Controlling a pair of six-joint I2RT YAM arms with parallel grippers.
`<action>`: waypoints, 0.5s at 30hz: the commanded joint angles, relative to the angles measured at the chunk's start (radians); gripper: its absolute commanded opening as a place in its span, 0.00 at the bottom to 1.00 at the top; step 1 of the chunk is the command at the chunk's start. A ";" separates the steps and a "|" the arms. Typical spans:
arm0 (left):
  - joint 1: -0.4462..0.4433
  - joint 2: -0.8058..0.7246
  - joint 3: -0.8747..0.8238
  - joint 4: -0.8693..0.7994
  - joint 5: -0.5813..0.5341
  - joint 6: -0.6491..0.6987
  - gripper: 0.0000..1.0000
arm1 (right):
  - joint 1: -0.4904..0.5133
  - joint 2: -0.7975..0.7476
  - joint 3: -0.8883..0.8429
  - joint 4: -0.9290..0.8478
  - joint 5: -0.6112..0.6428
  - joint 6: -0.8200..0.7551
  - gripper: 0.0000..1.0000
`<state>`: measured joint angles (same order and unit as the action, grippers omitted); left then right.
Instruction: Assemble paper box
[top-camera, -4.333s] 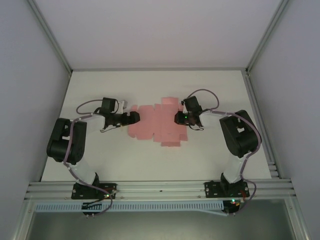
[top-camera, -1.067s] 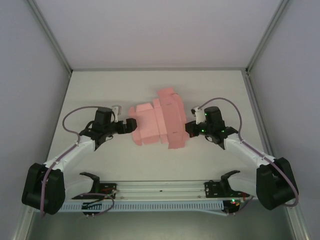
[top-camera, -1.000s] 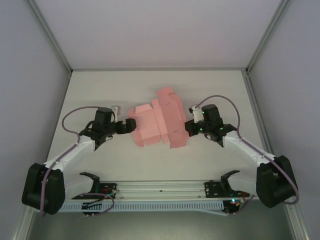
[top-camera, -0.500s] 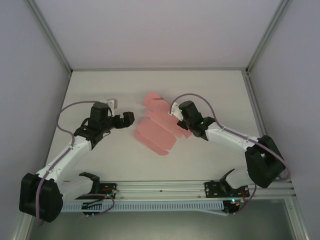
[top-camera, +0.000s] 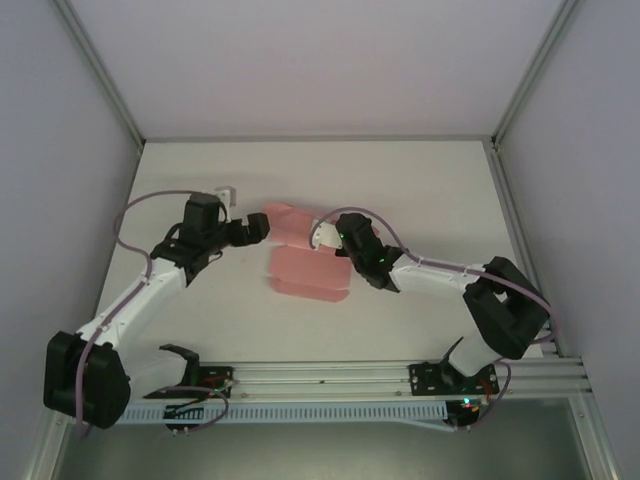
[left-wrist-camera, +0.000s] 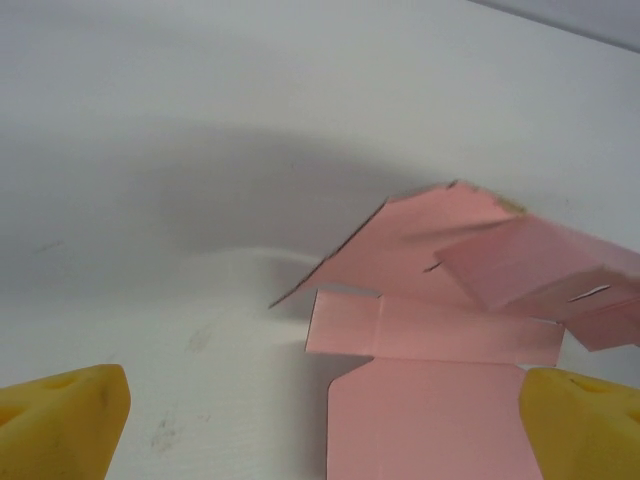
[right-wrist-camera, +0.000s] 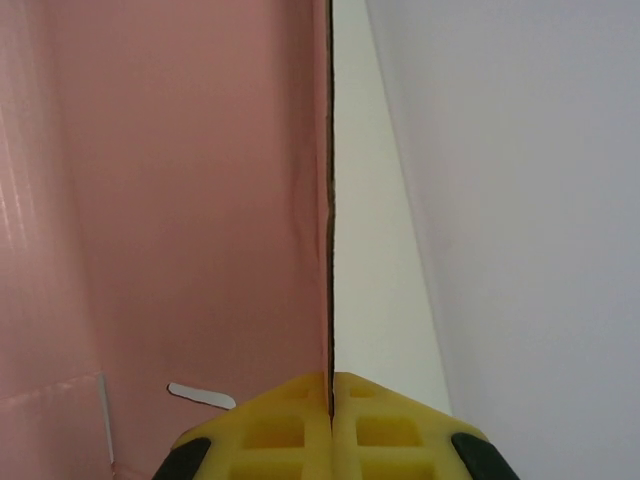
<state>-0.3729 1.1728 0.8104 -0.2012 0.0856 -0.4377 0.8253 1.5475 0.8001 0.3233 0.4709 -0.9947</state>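
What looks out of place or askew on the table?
The paper box sits crooked and half folded: one panel is lifted, pinched in the shut right claw, and other flaps tilt up near the open left claw.

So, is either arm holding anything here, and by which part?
The right gripper pinches the paper box by a panel's thin edge; the left gripper, open, holds nothing.

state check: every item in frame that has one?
paper box: not assembled; a partly folded sheet, one panel lifted, the rest lying on the table.
left end effector: open, holding nothing, at the sheet's left end.
right end effector: shut, pinching the edge of a panel of the paper box.
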 joint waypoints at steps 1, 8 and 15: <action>0.008 0.077 0.060 0.022 -0.005 0.039 1.00 | 0.016 0.023 -0.012 0.126 0.045 -0.072 0.00; 0.029 0.213 0.091 0.080 0.062 0.075 1.00 | 0.024 0.028 -0.006 0.091 0.023 -0.041 0.00; 0.024 0.255 0.061 0.144 0.124 0.116 1.00 | 0.026 0.036 0.005 0.064 0.003 -0.013 0.00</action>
<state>-0.3477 1.4178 0.8726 -0.1143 0.1684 -0.3626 0.8436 1.5673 0.7956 0.3767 0.4789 -1.0363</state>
